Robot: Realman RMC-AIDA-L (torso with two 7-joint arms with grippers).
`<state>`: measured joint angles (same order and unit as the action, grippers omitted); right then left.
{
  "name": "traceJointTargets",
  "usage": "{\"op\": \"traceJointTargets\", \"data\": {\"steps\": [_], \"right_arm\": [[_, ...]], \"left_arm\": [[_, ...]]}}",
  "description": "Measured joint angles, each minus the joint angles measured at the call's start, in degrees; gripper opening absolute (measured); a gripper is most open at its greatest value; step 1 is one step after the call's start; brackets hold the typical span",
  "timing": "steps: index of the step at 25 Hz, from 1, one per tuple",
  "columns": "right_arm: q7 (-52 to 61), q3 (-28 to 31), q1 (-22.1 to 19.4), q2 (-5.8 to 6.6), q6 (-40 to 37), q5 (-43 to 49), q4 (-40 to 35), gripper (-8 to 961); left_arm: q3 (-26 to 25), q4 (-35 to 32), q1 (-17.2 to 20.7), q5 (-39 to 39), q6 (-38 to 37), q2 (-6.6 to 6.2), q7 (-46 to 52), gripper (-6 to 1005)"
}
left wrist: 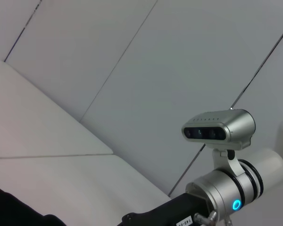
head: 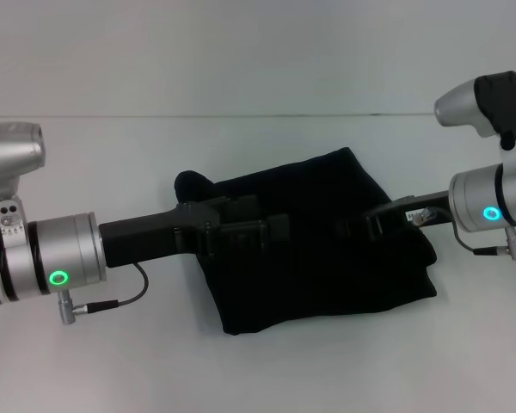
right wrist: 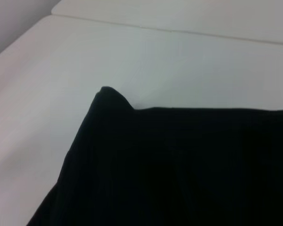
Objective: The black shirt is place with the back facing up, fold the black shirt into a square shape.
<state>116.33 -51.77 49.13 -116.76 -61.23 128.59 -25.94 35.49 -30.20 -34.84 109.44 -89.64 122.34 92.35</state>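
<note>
The black shirt point(head: 318, 258) lies in a folded, roughly rectangular heap at the middle of the white table point(head: 112, 163). My left gripper point(head: 262, 231) reaches in from the left and sits over the shirt's left part, black against black. From the right, my right gripper point(head: 371, 222) comes in over the shirt's right part. In the right wrist view the shirt point(right wrist: 179, 169) fills the lower part, with one corner sticking up over the table point(right wrist: 155, 61). A small bit of the shirt point(left wrist: 14, 212) also shows in the left wrist view.
White table surface point(head: 464, 361) surrounds the shirt on all sides, and a pale wall point(head: 241, 52) stands behind the far edge. The left wrist view shows the right arm's wrist and its camera point(left wrist: 219, 132) against the wall.
</note>
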Motion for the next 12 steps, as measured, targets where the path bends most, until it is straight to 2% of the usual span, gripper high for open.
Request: {"op": "traceJointTargets", "data": {"steps": [8,12], "right_arm": [[-1.01,-0.8,-0.52,-0.51,0.7,-0.48,-0.68,210],[-1.44,0.99,-1.14,-0.5,0.34,-0.66,-1.56,95]], "left_arm": [[-0.07,-0.01,0.15,0.24,0.01,-0.01,0.07,937],[-0.07,-0.02,0.34,0.31,0.0,0.01,0.07,935]]}}
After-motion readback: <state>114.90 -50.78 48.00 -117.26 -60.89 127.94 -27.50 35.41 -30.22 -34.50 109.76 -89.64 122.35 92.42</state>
